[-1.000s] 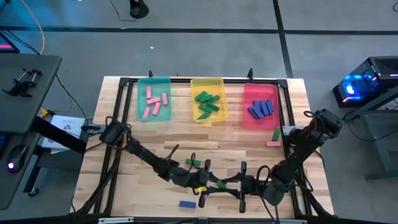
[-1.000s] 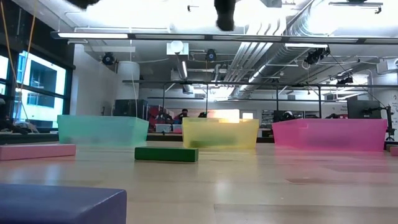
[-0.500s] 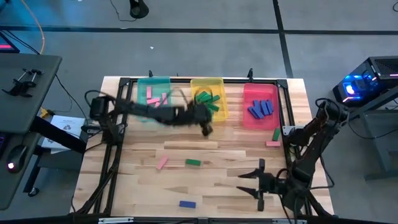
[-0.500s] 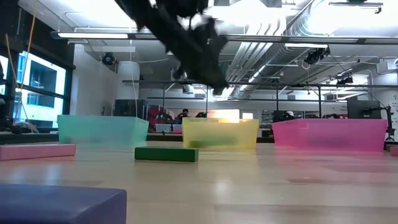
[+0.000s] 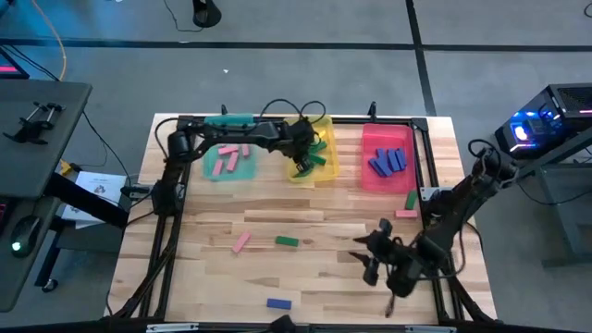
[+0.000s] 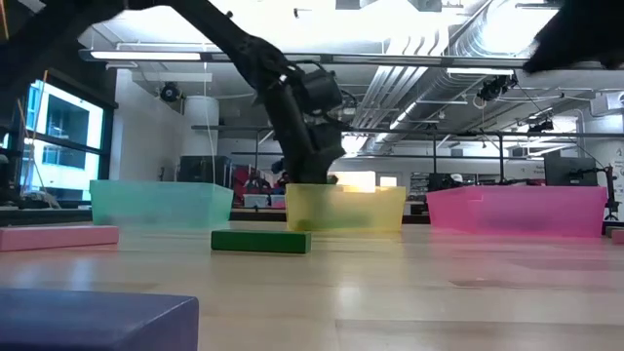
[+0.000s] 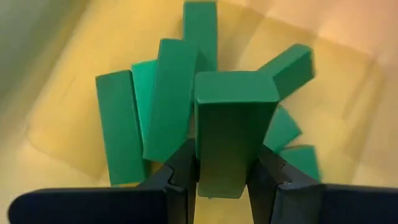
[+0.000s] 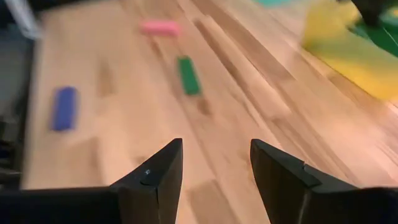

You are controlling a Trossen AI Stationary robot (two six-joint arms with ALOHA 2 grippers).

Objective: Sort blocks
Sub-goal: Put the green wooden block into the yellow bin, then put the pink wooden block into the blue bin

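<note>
Blocks mostly sit in their trays. My left gripper (image 7: 222, 180) pinches a green block (image 7: 231, 124) over the yellow tray (image 5: 308, 121). My right gripper (image 8: 214, 168) moves, fingers apart. Several blocks are left on the table (image 5: 351, 222).

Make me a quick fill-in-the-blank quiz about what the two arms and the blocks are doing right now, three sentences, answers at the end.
1. The left gripper is shut on a ____ block.
2. It holds that block over the ____ tray, where other green blocks already lie.
3. The right gripper hangs over the bare table with its fingers ____ and nothing between them.

Missing words: green; yellow; open
</note>
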